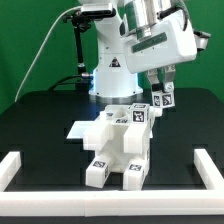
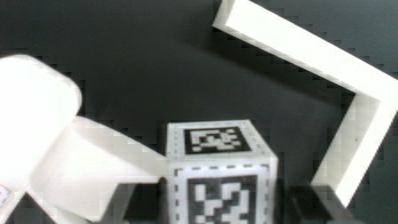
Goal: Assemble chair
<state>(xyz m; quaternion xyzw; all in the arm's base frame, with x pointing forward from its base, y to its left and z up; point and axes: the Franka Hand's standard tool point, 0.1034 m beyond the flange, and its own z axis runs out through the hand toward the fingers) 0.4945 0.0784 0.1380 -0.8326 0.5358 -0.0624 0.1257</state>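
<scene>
On the black tabletop (image 1: 40, 110), a low white border rail (image 1: 22, 168) runs along the exterior view's left near edge, with a matching rail (image 1: 202, 165) on that view's right. Between them, near the middle of the table, sits the partly built chair (image 1: 115, 145), a cluster of white plastic blocky pieces marked with square black-and-white tags: a flat plate (image 1: 88, 127) juts toward the left, two stubby legs (image 1: 100, 170) reach toward the near edge with tags on their ends, and a taller block rises at the far side. Behind it stands the white base of the robot arm (image 1: 110, 72), whose upper links lean over toward the right. The two-finger gripper (image 1: 161, 88) hangs just right of the chair's top and holds a small white tagged bar (image 1: 162, 97) between its fingers, jaws closed part-way on it, clear of the table. In the wrist view the same bar (image 2: 221, 170) stands close to the camera, tags on its end and side, beside a rounded white piece (image 2: 54, 130); a white border rail (image 2: 320, 70) bends across the dark table behind.
</scene>
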